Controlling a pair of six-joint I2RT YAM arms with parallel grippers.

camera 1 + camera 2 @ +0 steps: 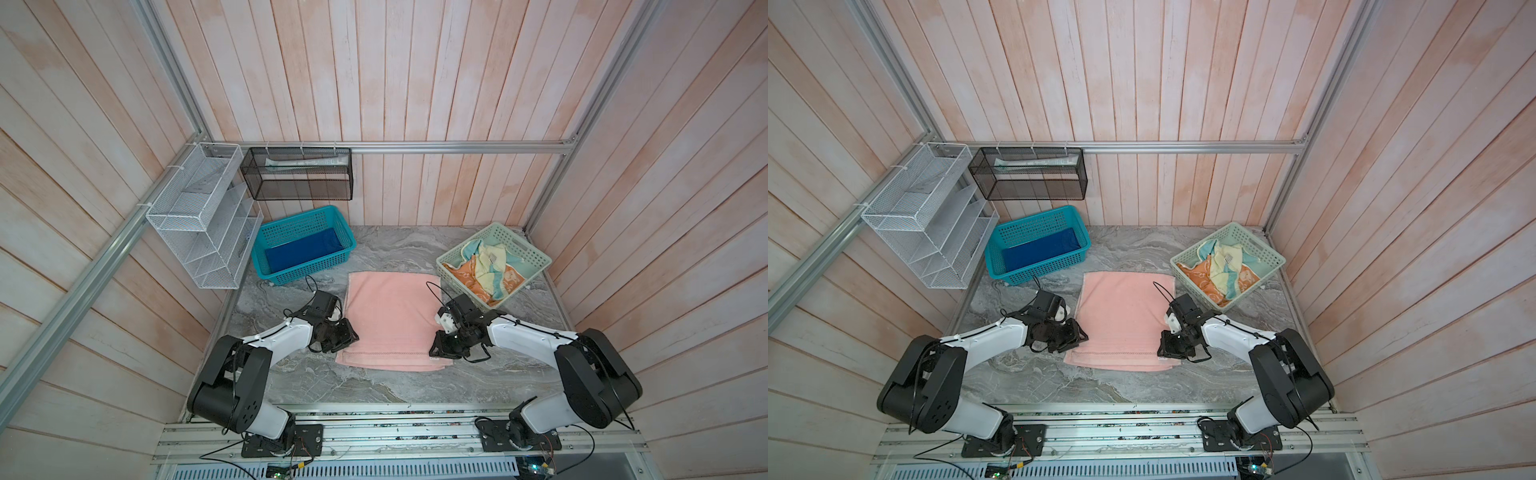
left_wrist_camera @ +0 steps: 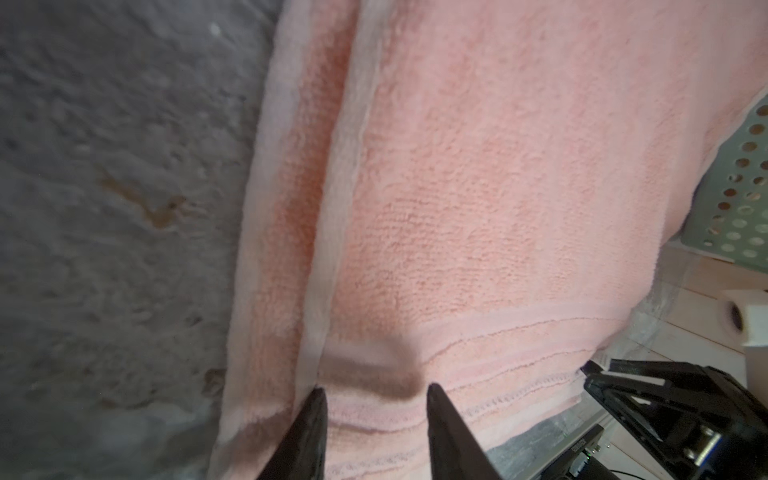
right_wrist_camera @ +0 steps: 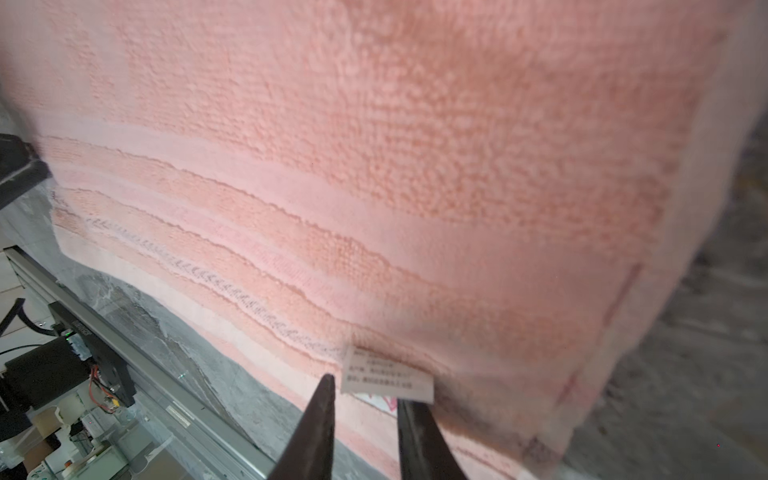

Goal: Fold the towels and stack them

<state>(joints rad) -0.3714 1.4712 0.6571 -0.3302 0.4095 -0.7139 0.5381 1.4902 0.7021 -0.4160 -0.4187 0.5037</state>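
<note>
A salmon pink towel (image 1: 390, 316) (image 1: 1125, 316) lies folded flat on the marble table, its layered hems toward the front. My left gripper (image 1: 351, 336) (image 2: 376, 392) stands open at its near left corner, jaws apart just above the cloth (image 2: 478, 187) and holding nothing. At the near right corner my right gripper (image 1: 434, 351) (image 3: 363, 388) is open, its tips by the towel's white tag (image 3: 386, 376). A royal blue towel (image 1: 303, 251) lies in the teal basket (image 1: 299, 216). A pale yellow and teal towel (image 1: 490, 262) and an orange towel (image 1: 465, 276) lie crumpled in the pale green tray (image 1: 525, 247).
A white wire rack (image 1: 199, 216) and a black mesh shelf (image 1: 297, 174) hang on the back left wall. Wooden walls close in three sides. The metal rail (image 1: 374, 432) with both arm bases runs along the front edge.
</note>
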